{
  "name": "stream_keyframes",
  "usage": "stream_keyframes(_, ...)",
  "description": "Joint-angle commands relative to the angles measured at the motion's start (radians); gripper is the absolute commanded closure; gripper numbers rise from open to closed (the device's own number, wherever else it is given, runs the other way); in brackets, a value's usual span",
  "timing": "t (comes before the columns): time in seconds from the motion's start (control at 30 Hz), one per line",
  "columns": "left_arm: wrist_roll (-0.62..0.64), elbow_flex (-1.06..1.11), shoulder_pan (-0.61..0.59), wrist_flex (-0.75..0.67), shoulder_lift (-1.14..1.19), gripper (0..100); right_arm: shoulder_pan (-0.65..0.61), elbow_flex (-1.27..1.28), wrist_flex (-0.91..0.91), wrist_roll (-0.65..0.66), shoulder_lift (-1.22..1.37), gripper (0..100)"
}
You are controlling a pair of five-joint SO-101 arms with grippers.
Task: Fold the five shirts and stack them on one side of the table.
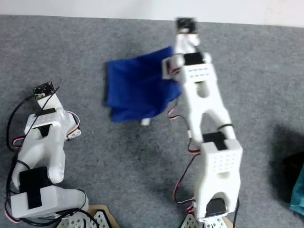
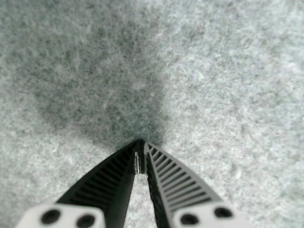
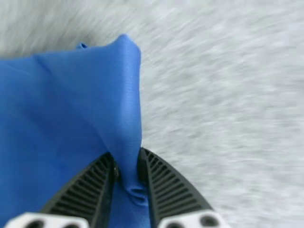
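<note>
Fold step in hand on blue shirt (image 1: 137,88), which lies toward the tabletop's (image 1: 95,156) far edge. Right gripper (image 3: 127,160): fingers pinched on a raised fold of its edge. Left gripper (image 2: 140,151): fingers closed, empty, near-left corner. Next move, judged: carry that edge across and release flat.

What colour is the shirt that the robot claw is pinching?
Solid bright blue, no pattern; the blue fabric shirt shows best in the right wrist view.
</note>
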Motion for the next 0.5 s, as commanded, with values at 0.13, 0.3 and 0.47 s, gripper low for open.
stream_keyframes(0.13, -0.006, -0.007, 0.030, -0.043, -0.018, 99, 0.177, -0.047, 0.108, 0.008, -0.229, 99.1)
stream_keyframes(0.3, -0.009, -0.004, 0.044, -0.043, -0.018, 99, 0.275, -0.044, 0.188, 0.008, -0.360, 99.1)
stream_keyframes(0.47, -0.009, -0.004, 0.044, -0.043, -0.018, 99, 0.423, -0.039, 0.228, 0.014, -0.452, 99.1)
